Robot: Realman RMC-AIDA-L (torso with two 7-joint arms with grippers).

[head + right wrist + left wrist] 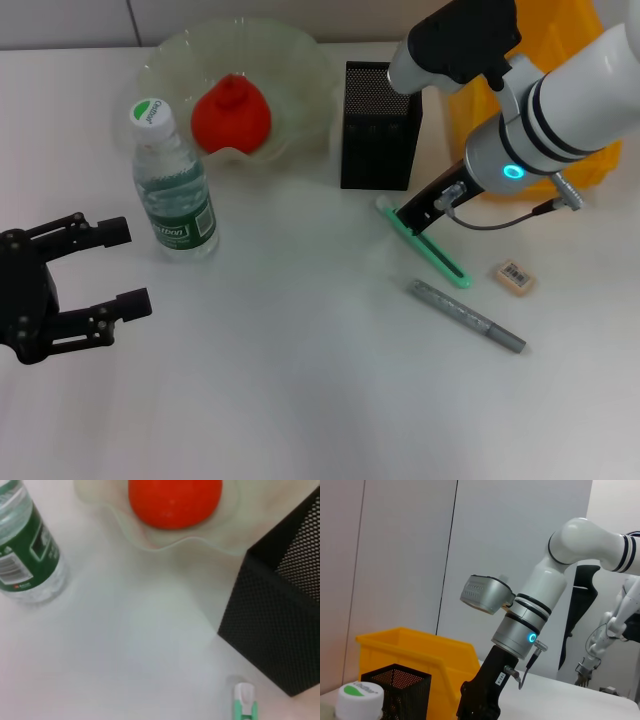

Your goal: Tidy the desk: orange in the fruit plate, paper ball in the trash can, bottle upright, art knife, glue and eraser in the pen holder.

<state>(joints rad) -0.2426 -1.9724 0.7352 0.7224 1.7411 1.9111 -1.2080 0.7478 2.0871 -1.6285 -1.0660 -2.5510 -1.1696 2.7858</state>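
I see the orange in the fruit plate; the bottle upright; my right gripper on the green art knife; the left gripper spread.

The bottle cap bears green lettering too small to read

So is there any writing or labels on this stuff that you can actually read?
Bottle cap: small green lettering, too blurred to read.
Bottle's green label: white lettering, too small to make out.
Same label in the right wrist view: a white panel of fine print, unreadable.
Eraser: a barcode sticker; no digits legible.
Right gripper: a small white tag seen in the left wrist view, too tiny to read.
Nothing else carries text.
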